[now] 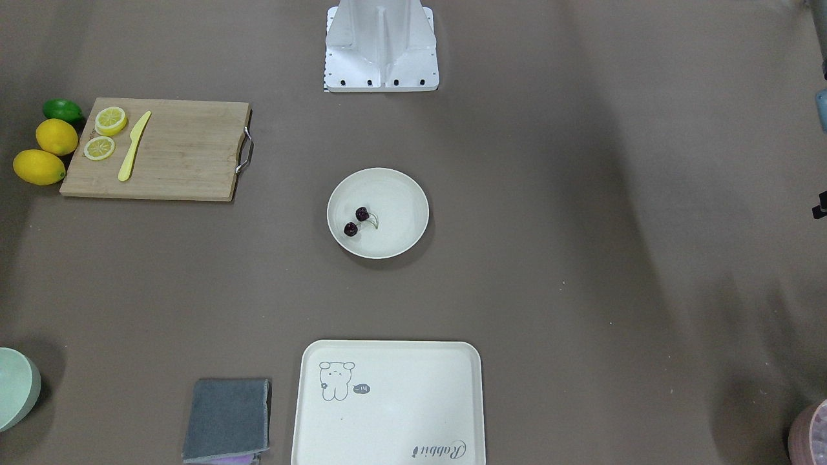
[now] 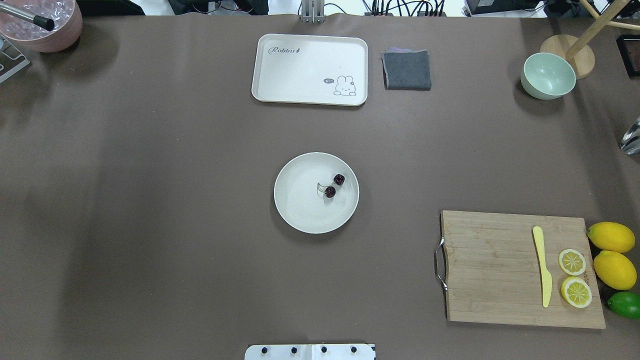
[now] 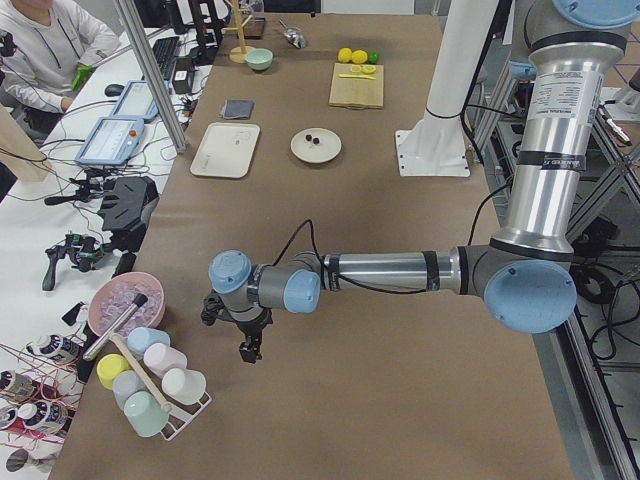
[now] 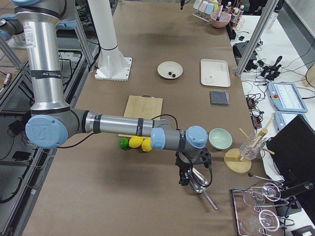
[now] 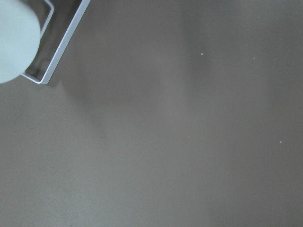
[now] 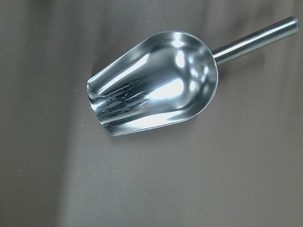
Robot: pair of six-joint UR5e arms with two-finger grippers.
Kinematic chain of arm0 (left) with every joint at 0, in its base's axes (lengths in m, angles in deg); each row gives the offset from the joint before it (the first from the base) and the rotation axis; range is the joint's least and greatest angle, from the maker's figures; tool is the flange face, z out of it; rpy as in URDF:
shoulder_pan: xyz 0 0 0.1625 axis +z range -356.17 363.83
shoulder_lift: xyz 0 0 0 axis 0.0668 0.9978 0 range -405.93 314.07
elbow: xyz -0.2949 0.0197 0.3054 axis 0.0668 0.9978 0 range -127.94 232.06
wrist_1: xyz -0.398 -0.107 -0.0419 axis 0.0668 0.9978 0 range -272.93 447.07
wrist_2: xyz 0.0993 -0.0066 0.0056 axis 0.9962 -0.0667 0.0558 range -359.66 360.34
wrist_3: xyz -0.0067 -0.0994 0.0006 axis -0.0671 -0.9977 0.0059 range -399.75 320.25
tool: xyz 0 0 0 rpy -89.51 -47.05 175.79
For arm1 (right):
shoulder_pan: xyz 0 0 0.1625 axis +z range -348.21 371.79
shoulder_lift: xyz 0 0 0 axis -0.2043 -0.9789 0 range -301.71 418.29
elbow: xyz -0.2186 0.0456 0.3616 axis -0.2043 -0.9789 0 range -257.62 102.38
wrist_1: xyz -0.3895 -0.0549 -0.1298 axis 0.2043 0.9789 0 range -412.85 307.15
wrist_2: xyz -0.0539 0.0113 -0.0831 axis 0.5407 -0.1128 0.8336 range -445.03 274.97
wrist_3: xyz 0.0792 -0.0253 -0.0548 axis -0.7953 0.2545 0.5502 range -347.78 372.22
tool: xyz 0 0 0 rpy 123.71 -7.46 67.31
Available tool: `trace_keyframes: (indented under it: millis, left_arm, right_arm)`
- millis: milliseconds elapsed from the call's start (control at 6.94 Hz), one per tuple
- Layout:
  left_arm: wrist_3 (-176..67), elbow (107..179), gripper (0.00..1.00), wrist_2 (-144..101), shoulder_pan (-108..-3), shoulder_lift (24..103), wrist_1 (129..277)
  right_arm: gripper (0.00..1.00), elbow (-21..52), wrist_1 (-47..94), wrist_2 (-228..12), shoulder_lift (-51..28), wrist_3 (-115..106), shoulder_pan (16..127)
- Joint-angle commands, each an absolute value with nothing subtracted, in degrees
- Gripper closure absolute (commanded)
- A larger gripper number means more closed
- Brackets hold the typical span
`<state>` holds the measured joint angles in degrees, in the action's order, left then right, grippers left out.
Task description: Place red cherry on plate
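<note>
The red cherry (image 1: 356, 221), two dark maroon fruits on thin green stems, lies inside the round off-white plate (image 1: 397, 194) at the table's middle; the overhead view also shows the cherry (image 2: 334, 186) resting on the plate (image 2: 302, 212). Neither gripper is near it. My left gripper (image 3: 247, 350) hangs over bare table at the far left end, beside a cup rack. Over at the opposite end, my right gripper (image 4: 189, 179) hovers above a metal scoop (image 6: 156, 97). Both appear only in the side views, and both are open.
A wooden cutting board (image 2: 500, 270) carries a yellow knife (image 2: 542, 265) and lemon slices, with lemons (image 2: 612, 245) and a lime beside it. A cream tray (image 2: 310, 69), a grey cloth (image 2: 407, 70) and a green bowl (image 2: 548, 76) line the far edge. A pink bucket (image 2: 42, 25) stands at the corner.
</note>
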<state>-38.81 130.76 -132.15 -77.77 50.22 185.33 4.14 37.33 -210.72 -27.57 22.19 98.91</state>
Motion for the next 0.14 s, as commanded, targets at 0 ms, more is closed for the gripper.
trace_keyframes:
  millis: [0]
  left_arm:
    - [-38.9,130.7,0.02,-132.1,-78.1,49.5,185.3]
  right_arm:
    - [0.00,4.1,37.3,-210.5,-27.7,22.2,99.1]
